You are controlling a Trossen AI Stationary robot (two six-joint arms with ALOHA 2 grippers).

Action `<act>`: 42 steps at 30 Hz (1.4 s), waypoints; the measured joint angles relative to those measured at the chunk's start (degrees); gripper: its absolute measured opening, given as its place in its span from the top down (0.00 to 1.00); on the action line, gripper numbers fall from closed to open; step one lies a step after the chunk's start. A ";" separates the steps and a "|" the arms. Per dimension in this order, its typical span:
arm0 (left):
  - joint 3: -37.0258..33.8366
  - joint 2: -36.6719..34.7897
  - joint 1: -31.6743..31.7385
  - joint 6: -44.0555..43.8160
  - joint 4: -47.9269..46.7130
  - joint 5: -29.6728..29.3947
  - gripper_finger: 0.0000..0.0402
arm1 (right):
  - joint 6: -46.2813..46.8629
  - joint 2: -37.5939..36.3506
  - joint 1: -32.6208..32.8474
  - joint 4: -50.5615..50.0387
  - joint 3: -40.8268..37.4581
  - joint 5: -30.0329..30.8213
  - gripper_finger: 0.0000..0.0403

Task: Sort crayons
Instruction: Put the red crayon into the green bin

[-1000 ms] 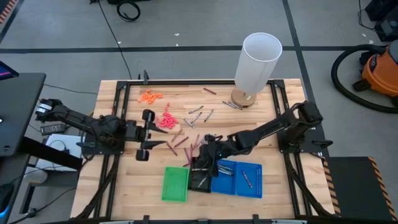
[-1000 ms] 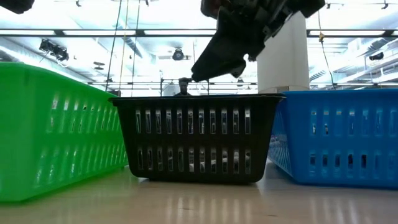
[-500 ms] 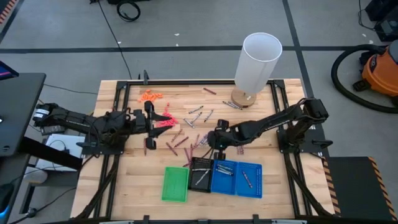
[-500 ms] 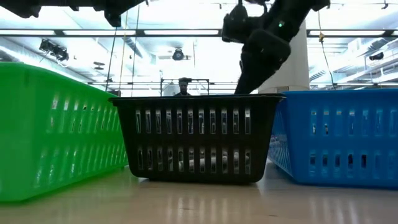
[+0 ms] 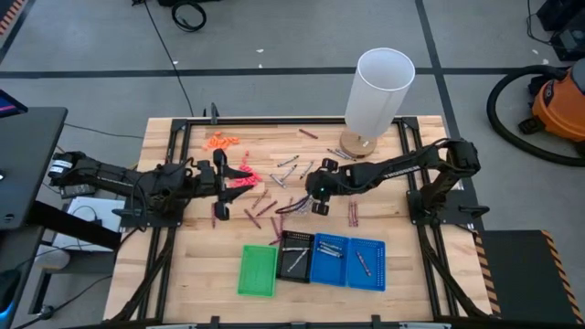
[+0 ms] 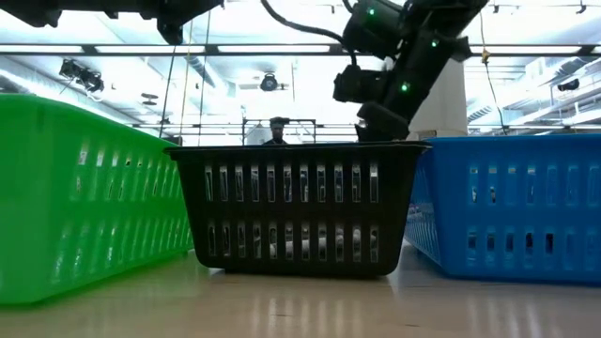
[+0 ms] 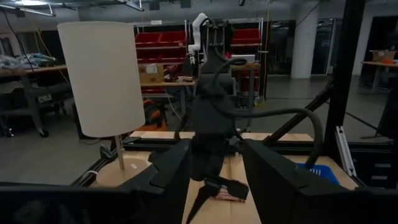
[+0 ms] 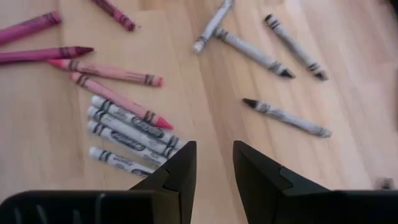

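Observation:
Crayons [image 5: 274, 206] lie scattered flat on the wooden table [image 5: 183, 247]. Below my right gripper [image 8: 214, 163] are silvery grey crayons [image 8: 127, 134], pinkish red ones [image 8: 118, 99] and a dark maroon one [image 8: 43, 55]. In the high view my right gripper [image 5: 306, 190] hangs over the middle of the scatter, slanting down, open with a narrow gap and nothing between its fingers. My left gripper [image 5: 219, 187] hovers open and empty at the table's left, beside the crayons, pointing level at the right arm [image 7: 211, 124].
A green tray [image 5: 258, 270], a black tray [image 5: 294, 254] holding two silvery crayons, and two blue trays [image 5: 352, 262] with a few crayons stand in a row at the near edge. A white cylinder [image 5: 382, 87] stands at the far side. Orange bits [image 5: 221, 141] and pink-red bits [image 5: 242, 175] lie far left.
My right gripper has travelled from above the black tray toward the table's far edge and now hangs over the scattered crayons, its gap unchanged. Early in the second my left gripper swung a little toward the far edge, then kept still.

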 joint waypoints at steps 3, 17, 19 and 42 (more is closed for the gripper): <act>0.00 0.00 0.00 -0.01 -0.01 0.01 0.61 | 0.24 0.00 -0.90 0.90 -0.99 -1.01 0.72; 0.00 0.00 0.11 -0.19 -1.07 -0.03 0.61 | -0.35 0.00 -3.29 2.09 -1.93 -1.93 0.72; 0.00 0.00 0.11 -0.25 -1.20 -0.04 0.61 | -0.88 0.00 -3.61 2.62 -1.93 -1.72 0.72; 0.00 0.00 0.61 1.39 -2.94 -0.26 0.61 | -0.46 0.00 -7.24 13.33 -8.98 -4.21 0.73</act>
